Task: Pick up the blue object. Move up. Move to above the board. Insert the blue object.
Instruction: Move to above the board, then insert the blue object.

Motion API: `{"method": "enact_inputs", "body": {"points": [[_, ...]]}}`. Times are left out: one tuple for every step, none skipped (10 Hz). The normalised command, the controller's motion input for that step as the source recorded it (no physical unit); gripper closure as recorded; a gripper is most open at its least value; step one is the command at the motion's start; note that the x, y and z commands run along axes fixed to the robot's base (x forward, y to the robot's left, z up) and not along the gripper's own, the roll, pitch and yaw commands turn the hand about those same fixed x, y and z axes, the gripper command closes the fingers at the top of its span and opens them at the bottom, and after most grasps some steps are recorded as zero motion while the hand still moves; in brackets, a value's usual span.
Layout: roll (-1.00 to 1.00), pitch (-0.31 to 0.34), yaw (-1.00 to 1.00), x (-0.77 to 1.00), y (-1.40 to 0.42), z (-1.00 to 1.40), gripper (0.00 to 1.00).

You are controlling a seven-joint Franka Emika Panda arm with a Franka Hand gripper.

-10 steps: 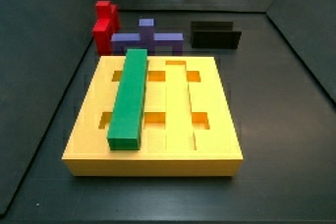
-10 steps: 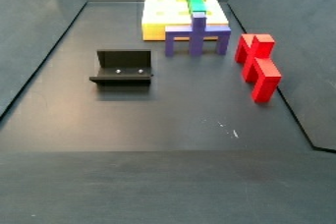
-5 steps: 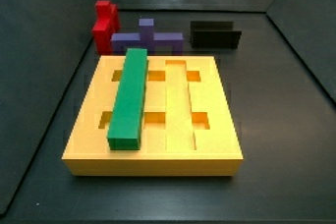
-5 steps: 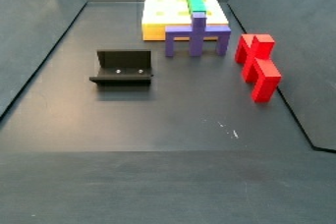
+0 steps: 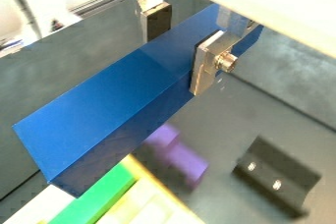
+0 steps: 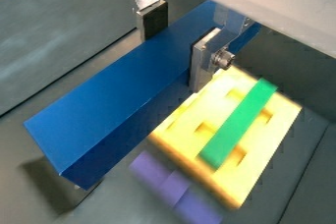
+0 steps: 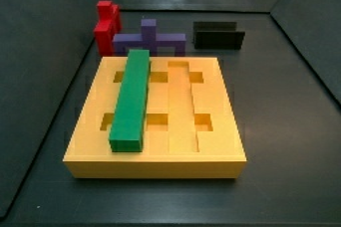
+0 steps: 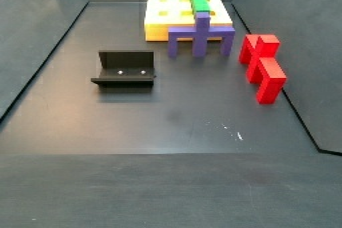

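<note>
- Holding the long, plain blue rectangular bar (image 5: 125, 110) between its two flat silver fingers (image 5: 210, 61), the claw (image 5: 182, 39) is clamped on the bar's long side faces; both wrist views show this, while neither side view shows the claw or the bar at all.
- The bar hangs in the air, well above the dark floor, and in a wrist view the big flat yellow grooved board (image 6: 226, 164) lies below and just beside it.
- Judging by its sharp edges and flat faces, the bar is rigid and probably light; its smooth sides may slip, so a grip near mid-length would balance it best, though the far end is hidden and I cannot tell whether the grip is central.
- In a side view the board (image 7: 213, 146) carries a long green bar (image 7: 130, 97) seated in its groove toward 9 o'clock; the parallel groove toward 3 o'clock and the square cut-outs look empty.
- At 12 o'clock beyond the board stand the purple cross-shaped block (image 7: 147, 41), a red block (image 7: 104, 25) and the dark L-shaped fixture (image 7: 220, 36).
</note>
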Motion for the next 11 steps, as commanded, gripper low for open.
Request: {"method": "enact_inputs", "body": {"points": [[-0.01, 0.044, 0.01, -0.10, -1.40, 0.19, 1.00], [0.01, 0.079, 0.00, -0.07, -1.40, 0.21, 1.00], [0.01, 0.109, 0.01, 0.01, -0.60, 0.10, 1.00], [0.01, 0.132, 0.00, 0.05, -0.33, 0.06, 1.00], [0.00, -0.130, 0.00, 0.20, -0.02, -0.76, 1.00], [-0.03, -0.154, 0.00, 0.42, -0.02, -0.95, 1.00], [-0.02, -0.141, 0.00, 0.43, 0.00, -0.97, 1.00], [0.00, -0.114, 0.00, 0.33, -0.02, -1.00, 1.00], [0.00, -0.114, 0.04, 0.21, -0.06, -1.00, 1.00], [0.00, -0.117, 0.00, 0.20, -0.09, -1.00, 1.00], [0.00, -0.129, 0.00, 0.18, -0.12, -1.00, 1.00]]}}
